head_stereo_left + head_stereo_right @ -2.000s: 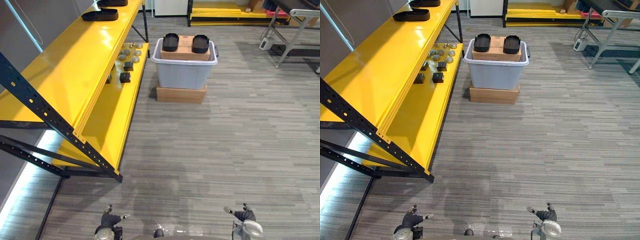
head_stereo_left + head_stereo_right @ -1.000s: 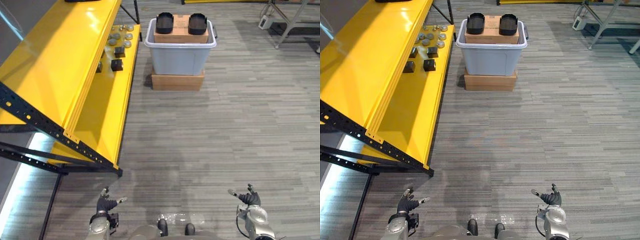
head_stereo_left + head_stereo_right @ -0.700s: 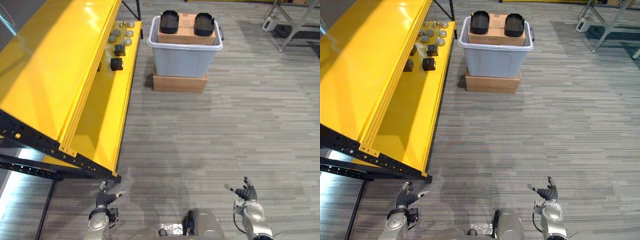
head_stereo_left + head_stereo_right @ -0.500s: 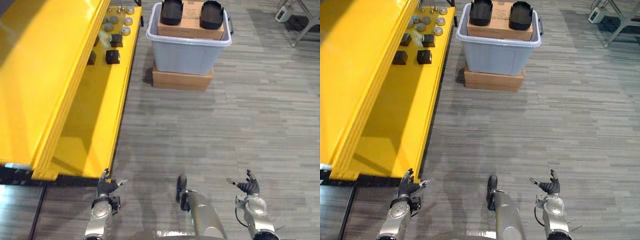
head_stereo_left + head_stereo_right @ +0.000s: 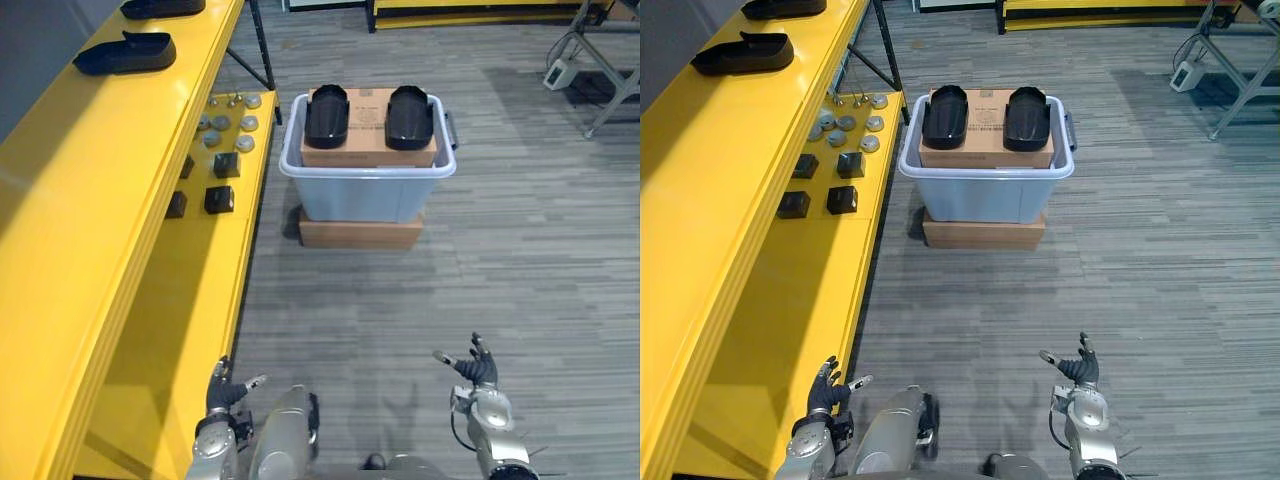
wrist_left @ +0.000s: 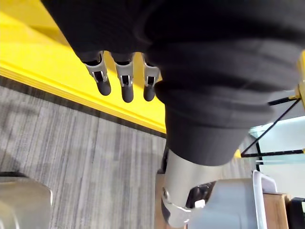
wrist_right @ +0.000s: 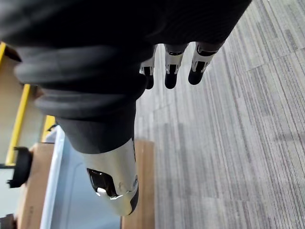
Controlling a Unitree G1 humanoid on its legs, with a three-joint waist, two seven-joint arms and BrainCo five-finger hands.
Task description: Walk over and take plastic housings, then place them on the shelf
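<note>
Two black plastic housings (image 5: pixel 326 113) (image 5: pixel 409 115) lie side by side on a cardboard box inside a grey plastic bin (image 5: pixel 365 172), a short way ahead on the floor. Two more black housings (image 5: pixel 125 53) (image 5: pixel 160 8) rest on the top board of the yellow shelf (image 5: pixel 80 190) along my left. My left hand (image 5: pixel 225 394) hangs low by the shelf's edge, open and holding nothing. My right hand (image 5: pixel 476 369) hangs low over the carpet, open and holding nothing. The wrist views show relaxed fingers (image 6: pixel 124 88) (image 7: pixel 171 76), the left against the yellow shelf, the right over the floor.
The bin stands on a flat cardboard box (image 5: pixel 360 233). Small black blocks (image 5: pixel 218 199) and round metal parts (image 5: pixel 225 124) sit on the shelf's lower board. A metal table frame (image 5: pixel 605 60) stands far right, another yellow rack (image 5: pixel 450 15) at the back.
The whole picture has shifted as I walked: the bin with the housings now lies closer and more central. Both hands stay low and open.
</note>
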